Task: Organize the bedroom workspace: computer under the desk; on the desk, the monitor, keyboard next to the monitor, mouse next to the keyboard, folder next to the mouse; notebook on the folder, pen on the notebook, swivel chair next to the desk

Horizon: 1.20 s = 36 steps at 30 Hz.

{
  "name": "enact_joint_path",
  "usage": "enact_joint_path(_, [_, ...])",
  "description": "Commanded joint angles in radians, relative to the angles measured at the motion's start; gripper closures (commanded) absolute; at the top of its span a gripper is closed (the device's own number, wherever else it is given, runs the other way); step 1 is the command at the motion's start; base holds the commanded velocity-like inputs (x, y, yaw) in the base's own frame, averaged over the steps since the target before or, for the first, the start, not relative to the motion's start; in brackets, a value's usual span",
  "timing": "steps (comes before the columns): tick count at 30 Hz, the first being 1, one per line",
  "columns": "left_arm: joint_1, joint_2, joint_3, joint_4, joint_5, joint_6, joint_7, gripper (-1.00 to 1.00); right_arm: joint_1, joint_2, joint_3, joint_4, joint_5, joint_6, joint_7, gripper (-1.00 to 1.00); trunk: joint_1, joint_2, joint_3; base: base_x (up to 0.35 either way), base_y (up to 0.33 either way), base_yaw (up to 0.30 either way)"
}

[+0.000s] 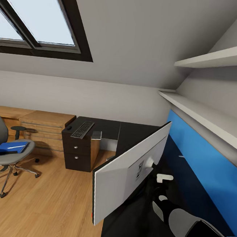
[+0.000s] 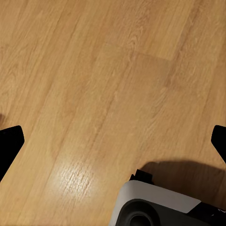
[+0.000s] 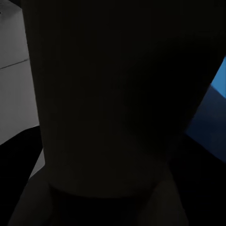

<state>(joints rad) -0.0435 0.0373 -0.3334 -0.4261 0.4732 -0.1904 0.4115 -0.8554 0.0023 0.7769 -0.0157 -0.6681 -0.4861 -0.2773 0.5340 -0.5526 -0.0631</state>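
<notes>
Right arm reaching in behind the monitor (image 1: 131,171), near the stand at its grey back; right fingers hidden behind dark shapes in the right wrist view, so grip impossible to tell, though likely at or on the stand. Monitor tilted and angled across the tabletop (image 1: 131,132), its lower corner overhanging the near edge, well out from the fingers. Left fingers (image 2: 12,141) spread wide, empty, hanging over bare floor (image 2: 94,70). Keyboard (image 1: 82,128) far beyond the right fingers, flat on the far wing of the tabletop, one end poking past the edge over the drawers. Folder (image 1: 10,147) still on the chair (image 1: 5,150) seat, far off to the left of both arms, with a thin pale item lying on it, too small to name. Risks from here: monitor tipping or sliding off the near edge if released while leaning, given the overhang and an uncertain footing for its base; screen swinging round a narrow stand grip and knocking the blue wall panel (image 1: 205,157); keyboard nudged off its edge during any sweep along the tabletop.
</notes>
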Motion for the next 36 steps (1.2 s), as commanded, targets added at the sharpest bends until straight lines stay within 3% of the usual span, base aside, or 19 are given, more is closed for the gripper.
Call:
enact_joint_path(1, [-0.001,0.001,-0.009,0.0,0.01,-0.004,0.006,-1.0,-0.001,0.001,0.018,-0.001,0.001,0.001,-0.002,1.0,0.0,-0.002,-0.002,0.0,0.0,0.0])
enact_joint_path(17, [-0.001,0.001,-0.008,0.0,0.01,-0.004,0.006,-1.0,-0.001,0.001,0.018,-0.001,0.001,0.001,-0.003,1.0,0.0,-0.002,-0.002,-0.001,0.0,0.0])
enact_joint_path(36, [-0.001,0.001,-0.007,0.0,0.012,-0.003,0.007,-1.0,-0.001,0.001,0.019,-0.001,0.001,0.001,-0.003,1.0,0.0,-0.002,-0.002,-0.19,-0.098,0.0])
